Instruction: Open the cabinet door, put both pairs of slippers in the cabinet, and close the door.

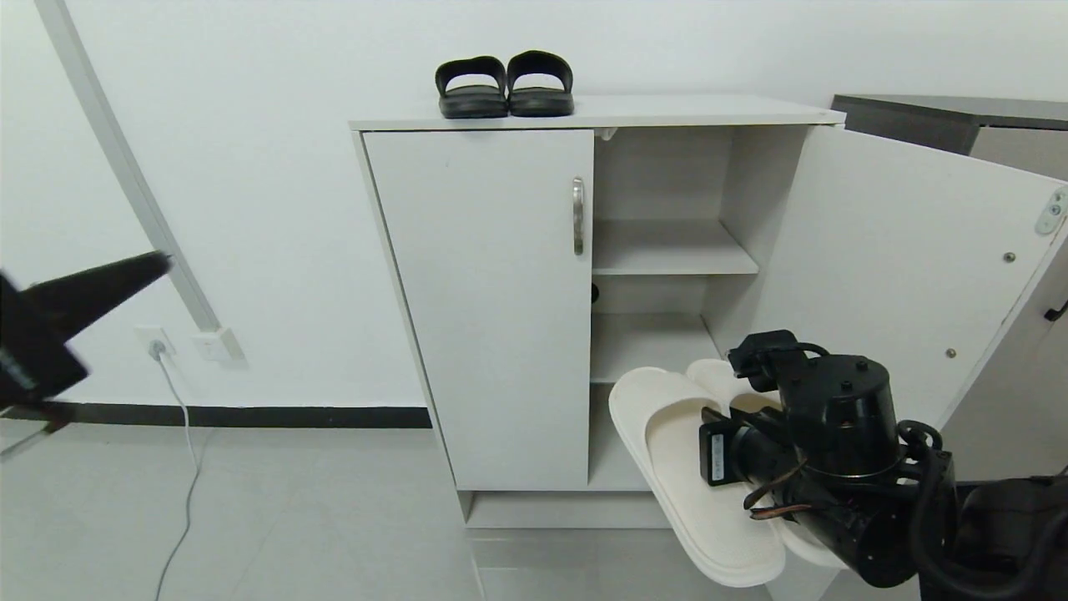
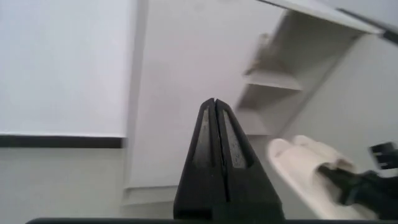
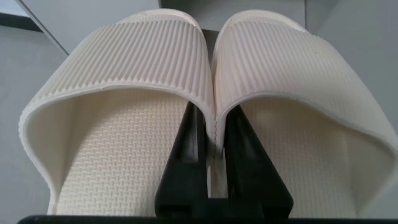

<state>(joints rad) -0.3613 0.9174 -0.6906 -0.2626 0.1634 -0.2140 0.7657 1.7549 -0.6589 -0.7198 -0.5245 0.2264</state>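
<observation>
Cabinet (image 1: 480,334) stands against the wall. Its right door (image 1: 901,267) is swung wide and its left door (image 1: 467,250) is closed, so half the opening is usable. The swung door sits just beside the right arm; my guess is a wide elbow move clips it and swings it back into the load. The middle shelf (image 1: 651,342) and the bottom compartment below it are free. The white slippers (image 1: 692,492) hang in the air in front of the lower part of the opening, tilted, with one end near the shelf's front edge and the other dropping toward the floor. The pair is long, so if pushed in at this tilt the leading end likely catches the shelf lip or the edge of the closed door, and the tail may stick out and block closing. The black slippers (image 1: 505,83) are side by side on the cabinet top, toward its back left, above the closed door, not yet handled. The right gripper (image 3: 214,134) is clamped tight on the two inner strap edges of the white pair, one finger inside each slipper. That is a thin pinch, so a bump could twist one slipper loose. The left gripper (image 2: 214,109) has its fingers pressed together, holds nothing, and is well off to the left of the cabinet.
</observation>
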